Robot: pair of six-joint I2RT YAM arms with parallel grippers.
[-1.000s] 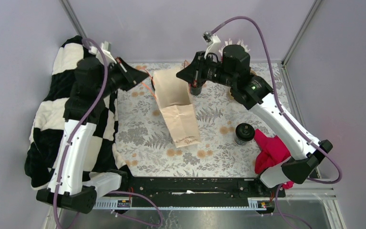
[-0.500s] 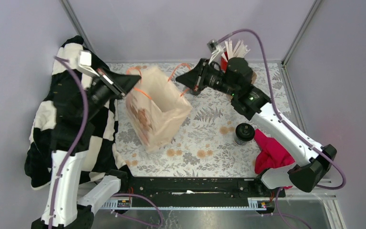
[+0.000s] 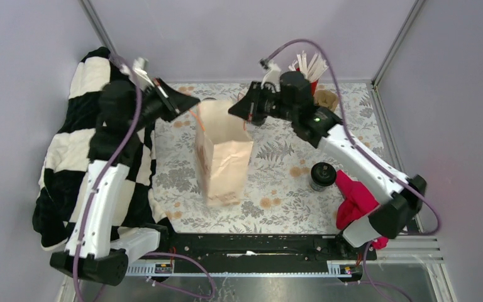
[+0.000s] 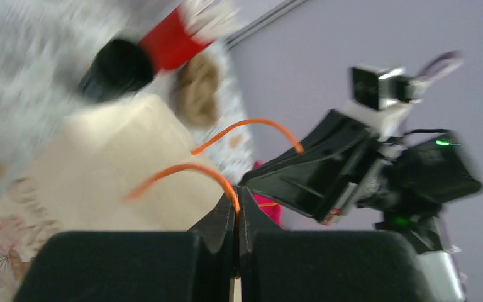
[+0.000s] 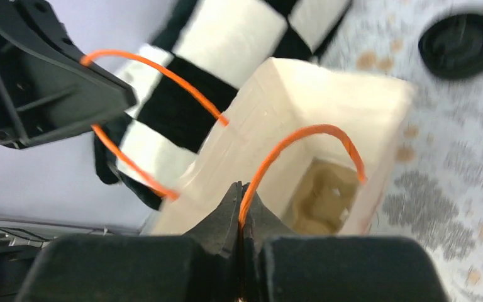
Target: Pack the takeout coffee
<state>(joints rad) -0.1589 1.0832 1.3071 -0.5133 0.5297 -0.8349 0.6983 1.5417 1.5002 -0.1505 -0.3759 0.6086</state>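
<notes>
blurring red cup (image 4: 166,41), paper bag (image 4: 100,167)

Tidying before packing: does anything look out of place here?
A crumpled red cloth lies right beside the coffee cup, and a checkered blanket is heaped over the left edge of the table. Nothing looks spilled.

Red cup (image 4: 166,41) and bag (image 4: 100,170) smeared by motion in left wrist view. Right arm (image 3: 352,157) hides the cup's body from above.
</notes>
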